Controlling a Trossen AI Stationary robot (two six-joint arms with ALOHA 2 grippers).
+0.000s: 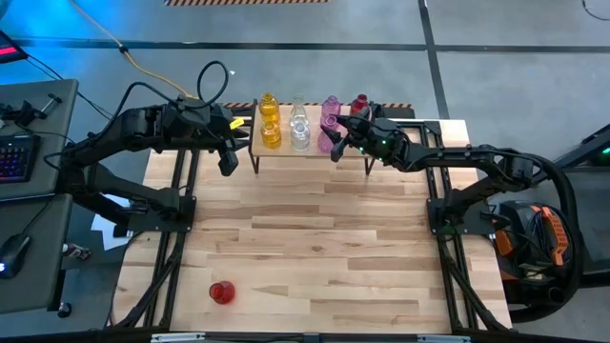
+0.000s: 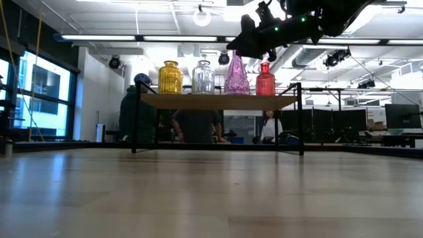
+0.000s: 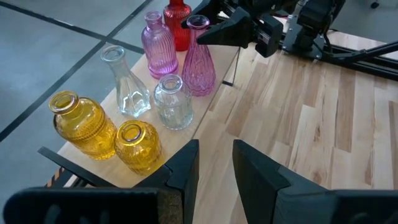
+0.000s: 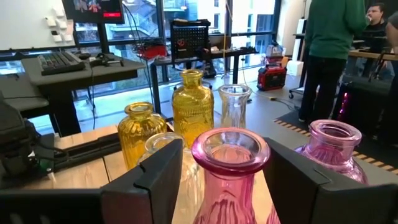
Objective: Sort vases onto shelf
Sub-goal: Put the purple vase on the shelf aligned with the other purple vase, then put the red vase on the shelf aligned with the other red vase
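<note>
Red vase lies alone near the table's front-left corner | right gripper straddles the front pink vase on the shelf, fingers spread, seemingly letting go | left gripper waits off the shelf's left edge, fingers narrowly apart, empty | next I fetch red.

7 vases on shelf

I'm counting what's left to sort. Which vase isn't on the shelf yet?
The red vase standing alone on the table, near its front left. The other seven, including the second red one, already stand on the shelf.
</note>
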